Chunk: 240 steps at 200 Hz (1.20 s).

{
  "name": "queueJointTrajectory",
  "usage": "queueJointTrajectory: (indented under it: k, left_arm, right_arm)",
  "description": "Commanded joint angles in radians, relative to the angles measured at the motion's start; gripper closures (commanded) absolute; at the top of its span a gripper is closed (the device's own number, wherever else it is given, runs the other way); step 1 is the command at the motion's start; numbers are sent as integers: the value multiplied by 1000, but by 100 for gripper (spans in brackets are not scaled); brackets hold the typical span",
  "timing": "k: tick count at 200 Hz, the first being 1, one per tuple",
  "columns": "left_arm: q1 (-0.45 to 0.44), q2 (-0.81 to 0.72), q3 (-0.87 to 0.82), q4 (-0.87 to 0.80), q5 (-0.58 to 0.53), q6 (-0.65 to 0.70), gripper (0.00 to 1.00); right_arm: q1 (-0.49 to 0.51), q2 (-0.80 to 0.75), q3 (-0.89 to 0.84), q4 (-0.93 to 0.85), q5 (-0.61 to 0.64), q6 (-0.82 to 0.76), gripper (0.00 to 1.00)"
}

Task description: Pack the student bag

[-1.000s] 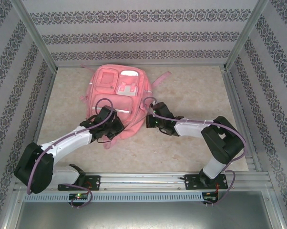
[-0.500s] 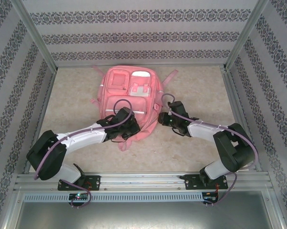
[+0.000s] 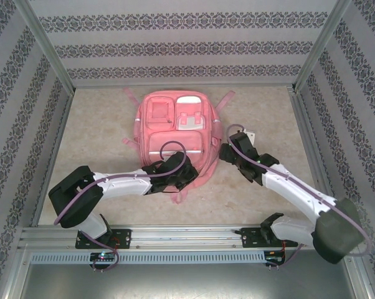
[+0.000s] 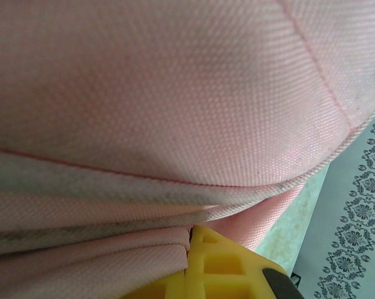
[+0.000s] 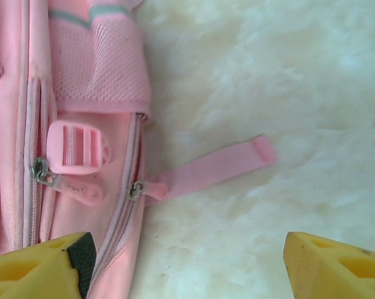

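Presently anchors student bag (image 3: 175, 134) hem, pinched in left gripper (image 3: 186, 176); holds right gripper (image 5: 187, 249) spread, zipper strap (image 5: 212, 167) ahead of jaws.

Beige table (image 3: 100, 124): pink student bag (image 3: 169, 128) lying flat (pockets up).

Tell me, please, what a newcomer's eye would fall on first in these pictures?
The big pink student bag, lying flat with its pockets up in the middle of the pale table, dominates. The left claw is shut on fabric at its near edge, while the right claw stands open beside its right side, near a loose pink pull strap.
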Motion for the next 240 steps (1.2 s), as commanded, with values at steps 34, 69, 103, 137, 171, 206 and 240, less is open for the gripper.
queueJointTrajectory:
  k: [34, 69, 103, 137, 171, 206, 240]
  left_arm:
    - [-69, -40, 27, -5, 9, -21, 75]
    - [-66, -141, 4, -84, -51, 94, 29]
    - [-61, -199, 73, -224, -66, 353, 0]
    - [-63, -304, 149, -358, -118, 760, 0]
    - [-53, -485, 174, -406, -340, 1075, 0]
    - [62, -626, 89, -305, -628, 1293, 0]
    - [271, -571, 11, -267, -646, 1338, 0]
  right_arm:
    - [-34, -85, 3, -43, 9, -57, 21]
    - [-37, -128, 17, -6, -147, -125, 7]
    - [-33, -222, 19, -4, -312, -193, 2]
    - [-40, -315, 7, -7, -334, -198, 2]
    - [-40, -370, 8, 28, -352, -330, 2]
    - [-40, -455, -35, 124, -234, -454, 2]
    - [-43, -564, -303, 525, -141, -592, 2]
